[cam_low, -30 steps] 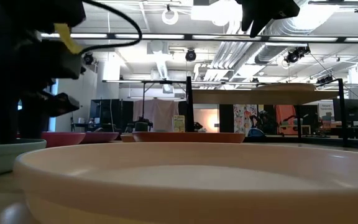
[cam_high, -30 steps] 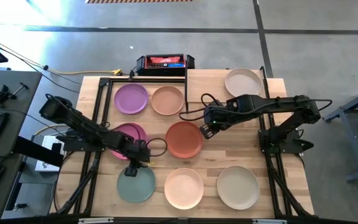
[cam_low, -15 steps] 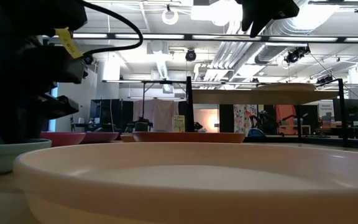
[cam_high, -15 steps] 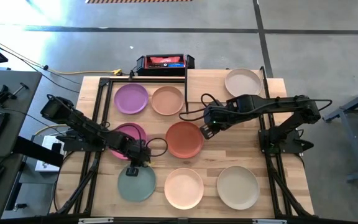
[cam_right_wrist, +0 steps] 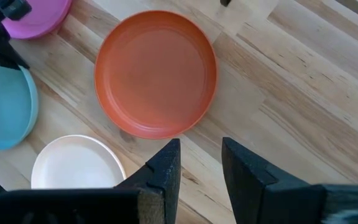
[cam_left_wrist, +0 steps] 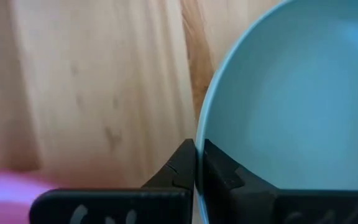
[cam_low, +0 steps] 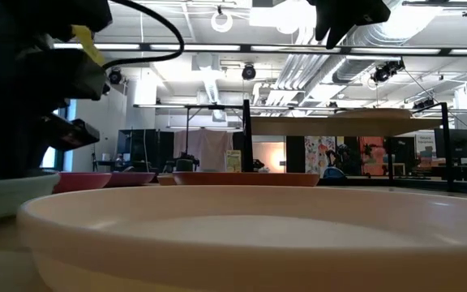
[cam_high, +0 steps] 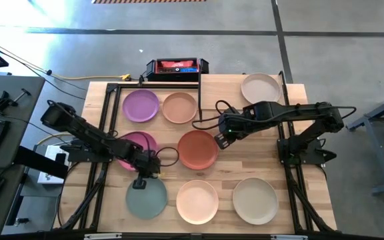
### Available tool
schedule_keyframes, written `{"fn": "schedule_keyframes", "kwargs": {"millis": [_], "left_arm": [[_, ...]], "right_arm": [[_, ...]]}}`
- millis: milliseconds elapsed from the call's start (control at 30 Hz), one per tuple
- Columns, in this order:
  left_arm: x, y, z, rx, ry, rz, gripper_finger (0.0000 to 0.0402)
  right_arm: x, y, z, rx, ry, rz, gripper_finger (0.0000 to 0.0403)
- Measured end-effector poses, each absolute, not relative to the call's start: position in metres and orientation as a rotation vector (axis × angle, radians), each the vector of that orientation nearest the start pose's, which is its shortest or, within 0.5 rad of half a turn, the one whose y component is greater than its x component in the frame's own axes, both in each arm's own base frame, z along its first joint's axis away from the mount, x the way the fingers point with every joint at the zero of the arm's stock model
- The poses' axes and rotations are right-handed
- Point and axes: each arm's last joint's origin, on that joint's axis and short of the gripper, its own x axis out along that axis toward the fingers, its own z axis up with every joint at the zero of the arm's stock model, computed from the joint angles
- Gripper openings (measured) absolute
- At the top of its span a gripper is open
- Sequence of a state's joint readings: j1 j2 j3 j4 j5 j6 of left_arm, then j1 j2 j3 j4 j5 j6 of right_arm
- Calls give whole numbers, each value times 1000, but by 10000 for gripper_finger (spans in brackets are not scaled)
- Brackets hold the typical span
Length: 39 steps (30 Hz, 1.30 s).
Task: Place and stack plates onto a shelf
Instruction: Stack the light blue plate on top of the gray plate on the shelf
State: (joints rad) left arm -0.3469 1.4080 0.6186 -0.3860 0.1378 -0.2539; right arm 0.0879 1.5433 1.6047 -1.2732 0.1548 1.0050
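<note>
Left wrist view: left fingers pinch the teal plate rim; right fingers parted, empty.

Even, bright light falls from overhead on the slatted light-wood bench, where both dark arms cast only short, soft shadows and nothing glares. At table height the ceiling strip lights burn white against a dim room, so the arms read as black silhouettes, and the wide pale peach plate closest to the lens is soft and out of focus. In the left wrist view the round teal plate and the wood grain are blurred, while the right wrist view shows the round terracotta plate crisp and evenly lit.
</note>
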Motion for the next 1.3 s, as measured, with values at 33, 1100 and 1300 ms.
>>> {"fn": "schedule_keyframes", "kwargs": {"millis": [33,1100,1300], "left_arm": [[214,-80,148,-91,1222,-267,2],[242,50,280,-309,848,445,1],[246,68,288,-358,811,521,1]], "right_arm": [[287,21,352,731,1052,-648,96],[301,9,359,577,876,-623,130],[310,-9,362,545,788,-632,132]]}}
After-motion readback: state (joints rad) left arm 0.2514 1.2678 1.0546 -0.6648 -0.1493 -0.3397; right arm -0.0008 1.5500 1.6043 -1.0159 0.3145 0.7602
